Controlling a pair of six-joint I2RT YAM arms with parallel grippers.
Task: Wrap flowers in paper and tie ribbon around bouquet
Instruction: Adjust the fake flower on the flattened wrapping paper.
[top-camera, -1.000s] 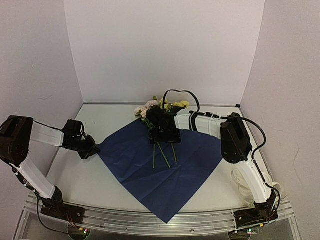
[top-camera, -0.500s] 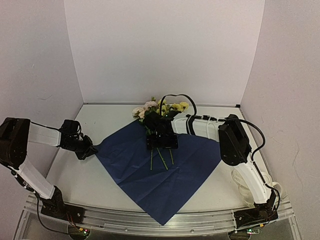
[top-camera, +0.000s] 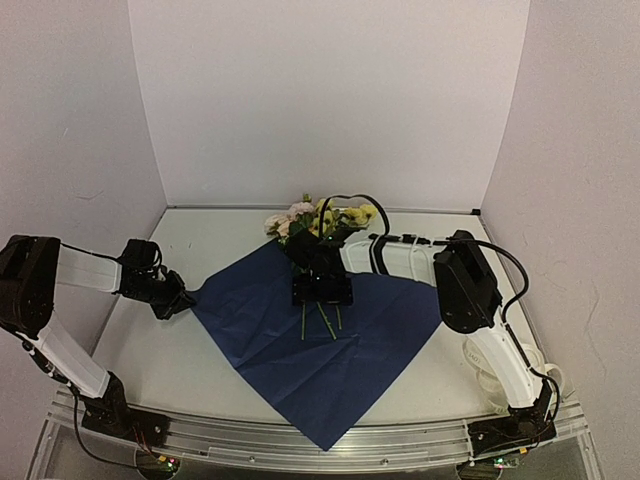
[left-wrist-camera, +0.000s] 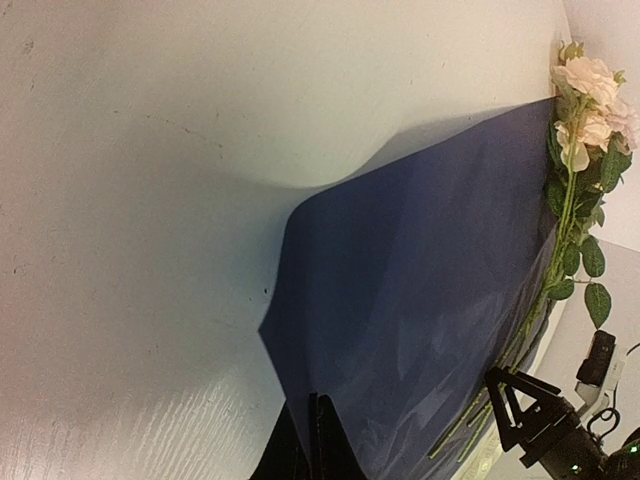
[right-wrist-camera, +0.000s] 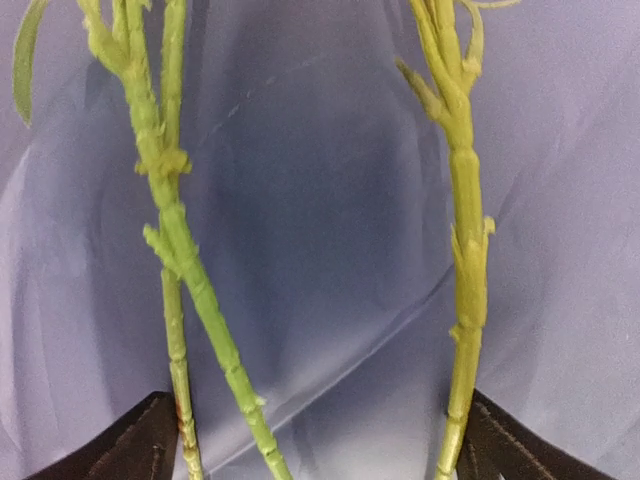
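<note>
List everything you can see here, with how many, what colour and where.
paper: one sheet, dark blue, spread as a diamond on the table.
flowers: three green stems, pink and yellow blossoms, lying on the paper, heads at its far corner.
ribbon: one pale pile, probably, beside the right arm's base.
table: one, white, under everything.
left gripper: one, black, shut on the paper's left corner.
right gripper: one, black, open, straddling the stems.
</note>
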